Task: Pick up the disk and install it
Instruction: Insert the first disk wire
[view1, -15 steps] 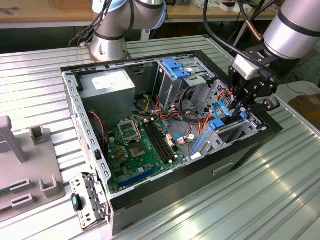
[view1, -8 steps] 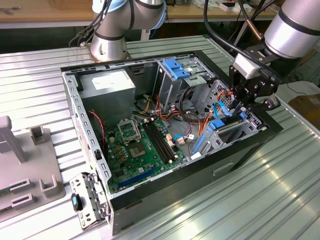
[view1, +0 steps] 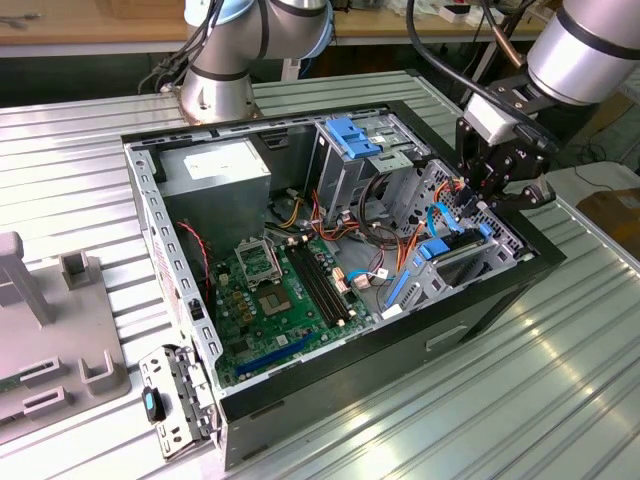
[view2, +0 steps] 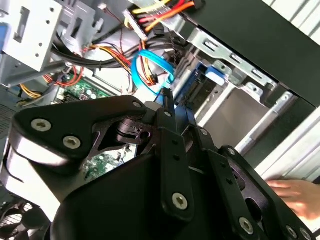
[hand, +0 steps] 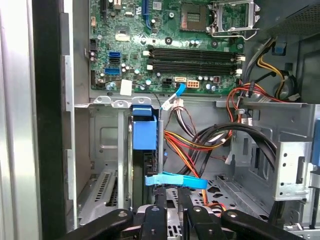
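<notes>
- Gripper (view1: 497, 180) hangs over the open computer case (view1: 470, 320), at the corner on the exterior view's right; fingers (hand: 161, 202) drawn narrow, close together; whether they pinch anything, cannot tell
- Disk (hand: 145, 132) stands on edge in the lower bay, blue rail uppermost; seemingly already slid into its slot, directly ahead of the fingertips in the first wrist view
- Light-blue data cable (hand: 176, 180) crosses just by the fingertips
- A person's hand (view2: 299, 197) rests beside the case in the second wrist view
</notes>
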